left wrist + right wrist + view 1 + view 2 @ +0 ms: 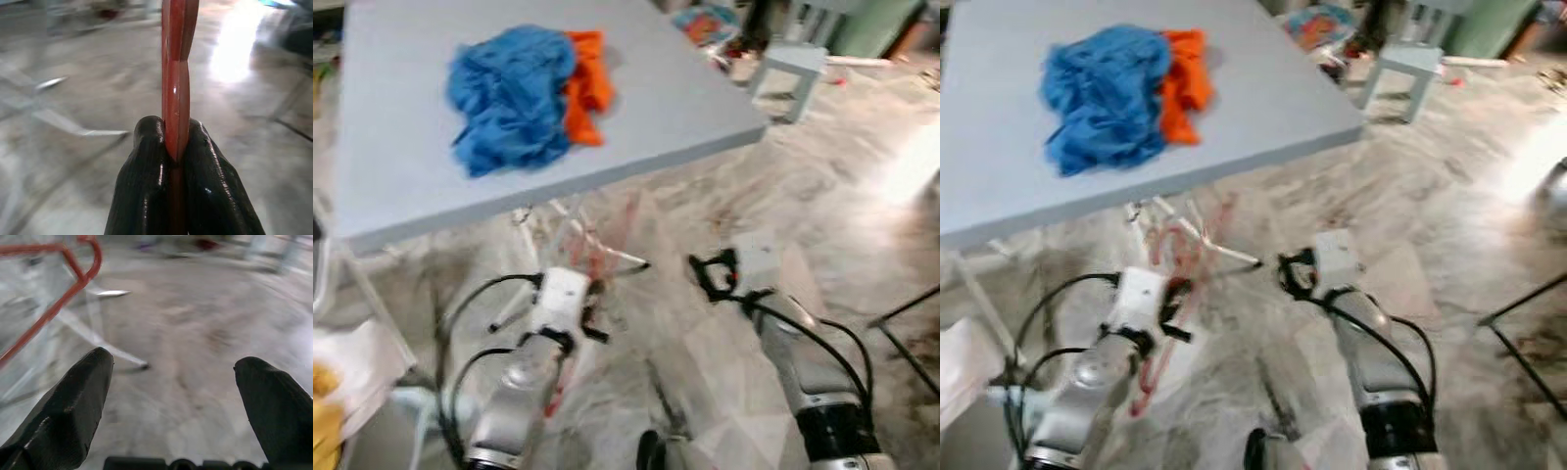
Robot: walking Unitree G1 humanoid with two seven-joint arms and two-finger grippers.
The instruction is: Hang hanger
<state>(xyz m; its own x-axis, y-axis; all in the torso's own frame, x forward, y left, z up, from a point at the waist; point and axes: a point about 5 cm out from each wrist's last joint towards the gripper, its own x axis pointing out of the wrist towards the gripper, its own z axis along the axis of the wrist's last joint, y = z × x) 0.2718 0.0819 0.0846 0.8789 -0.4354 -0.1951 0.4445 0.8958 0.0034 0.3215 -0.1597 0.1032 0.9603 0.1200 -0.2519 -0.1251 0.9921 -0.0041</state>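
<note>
Left pincer [591, 315] clamped on red hanger [177, 73], both fingers [142, 186] pressed flat against the wire, as seen along the left wrist view. Hanger held low in front of the near edge of the grey desk [705, 108], above the marble floor [1449, 225], long axis running from the pincer up and away toward the desk's white folding legs [607, 250]. Right pincer [713, 272] spread apart and empty, just to the right of the hanger, hook [90, 257] lying to its left. Blue cloth [509, 93] and orange cloth [587, 83] heaped on the desk, well apart from the hanger. No rail identifiable; carrying judged to remain with the left arm
</note>
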